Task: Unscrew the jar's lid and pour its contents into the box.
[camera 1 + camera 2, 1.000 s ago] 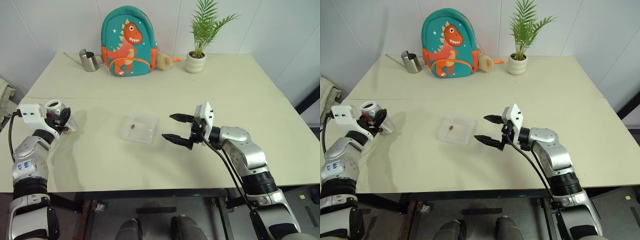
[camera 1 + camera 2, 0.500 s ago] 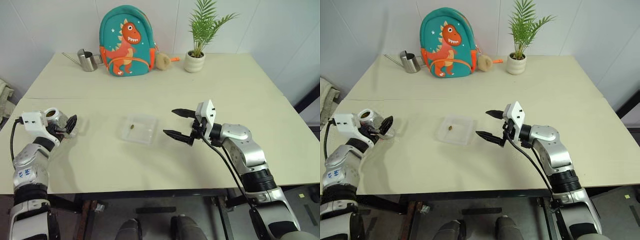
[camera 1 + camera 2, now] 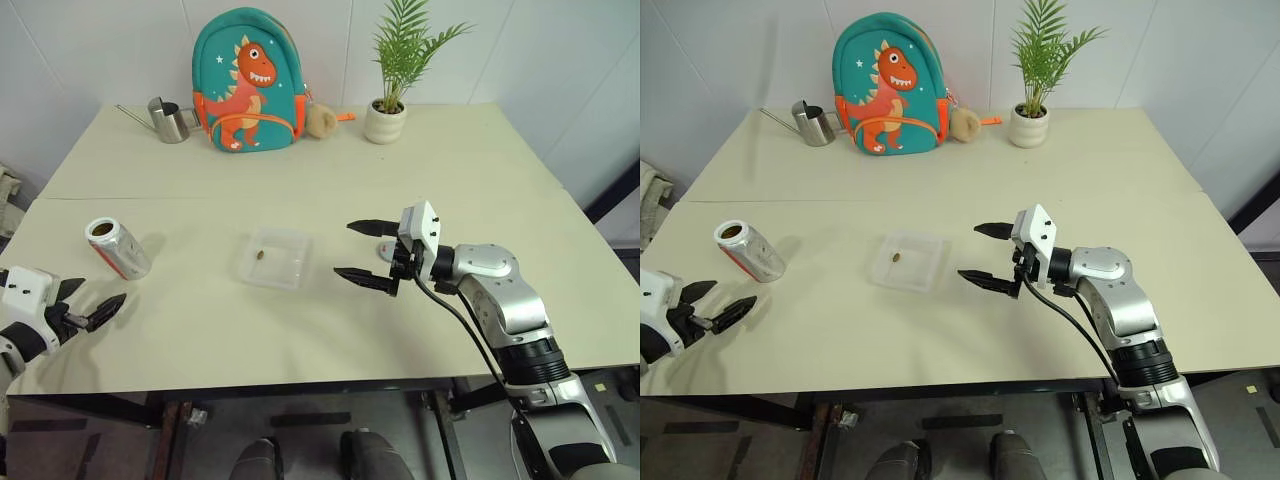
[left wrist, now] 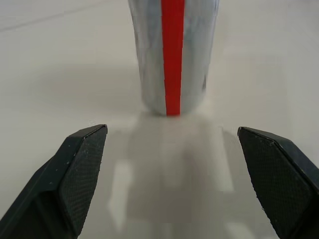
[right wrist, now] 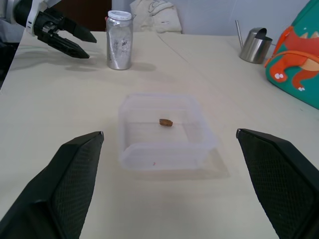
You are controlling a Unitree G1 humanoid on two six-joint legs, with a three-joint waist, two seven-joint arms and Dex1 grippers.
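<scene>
The jar (image 3: 117,247) stands lidless at the frame's left; both tools, left tool (image 3: 88,310) and right tool (image 3: 366,253), gape wide and empty. A careless nudge could topple it.

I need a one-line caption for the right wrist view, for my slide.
Brown bit lies in the clear box; open jar stands beyond.

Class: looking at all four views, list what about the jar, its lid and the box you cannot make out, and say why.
- Lid: cannot be seen whole; what is likely it lies on the table, partly hidden by the right tool.
- Jar: in the left wrist view its top is cut off by the picture's edge; whether anything remains inside cannot be told.
- Small brown bit in the box: too small to say what it is.
</scene>
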